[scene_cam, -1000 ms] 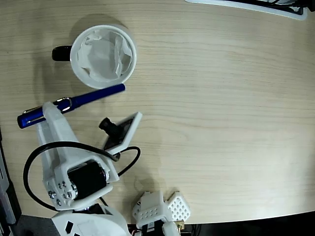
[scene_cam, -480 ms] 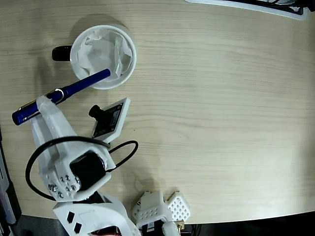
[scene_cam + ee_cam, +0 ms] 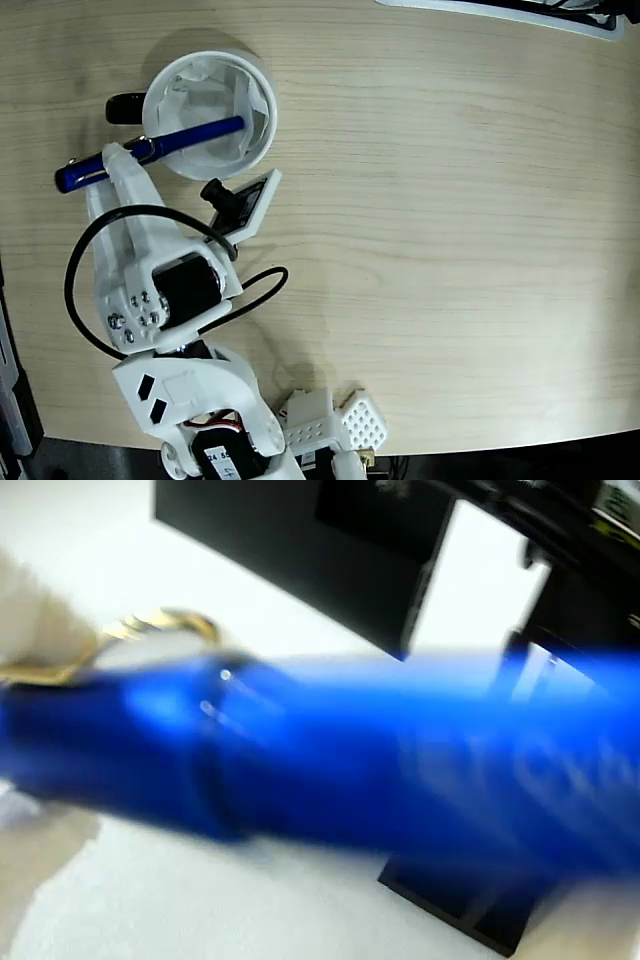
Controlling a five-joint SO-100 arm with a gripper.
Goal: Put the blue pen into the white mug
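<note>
Slim glossy blue pen (image 3: 150,151), metal clip blurred in wrist view, is pinched mid-barrel by gripper (image 3: 122,160); its tip extends over the paper-lined round white mug (image 3: 262,125).

Wrist view is basically useless for us: the blue pen (image 3: 330,760) is one big motion-blurred smear, cut off at both side edges. In the fixed view we can't see the gripper (image 3: 125,160) fingertips properly, they're tucked under the arm's white shell.
</note>
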